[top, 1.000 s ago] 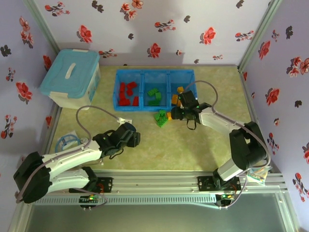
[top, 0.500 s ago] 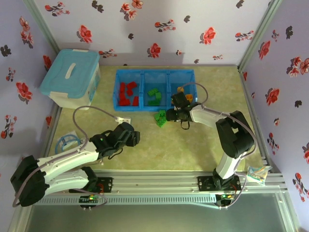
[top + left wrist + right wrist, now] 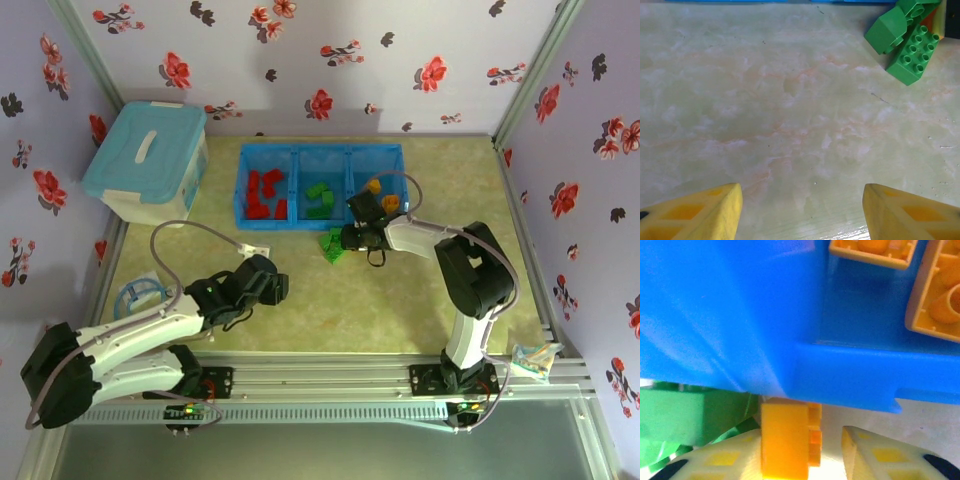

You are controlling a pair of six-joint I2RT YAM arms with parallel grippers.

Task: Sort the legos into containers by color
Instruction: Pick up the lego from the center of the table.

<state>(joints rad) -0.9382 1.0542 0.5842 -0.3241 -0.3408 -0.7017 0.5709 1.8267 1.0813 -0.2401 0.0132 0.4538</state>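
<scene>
The containers are three joined compartments of a blue tray: red legos lie in the left one, green in the middle, yellow-orange in the right. Three green legos lie on the table before the tray, also top right in the left wrist view. My right gripper sits low at the tray's front wall. A yellow-orange brick stands between its fingers, against the left one, with a gap to the right finger. My left gripper hangs open over bare table.
A pale blue lidded tub stands at the back left. A small white piece and a blue ring lie on the left side. A packet rests at the near right corner. Floral walls close in three sides.
My right gripper has slid left along the tray's front to the loose legos, and its jaws have narrowed round the yellow-orange brick. The left arm has barely moved.
</scene>
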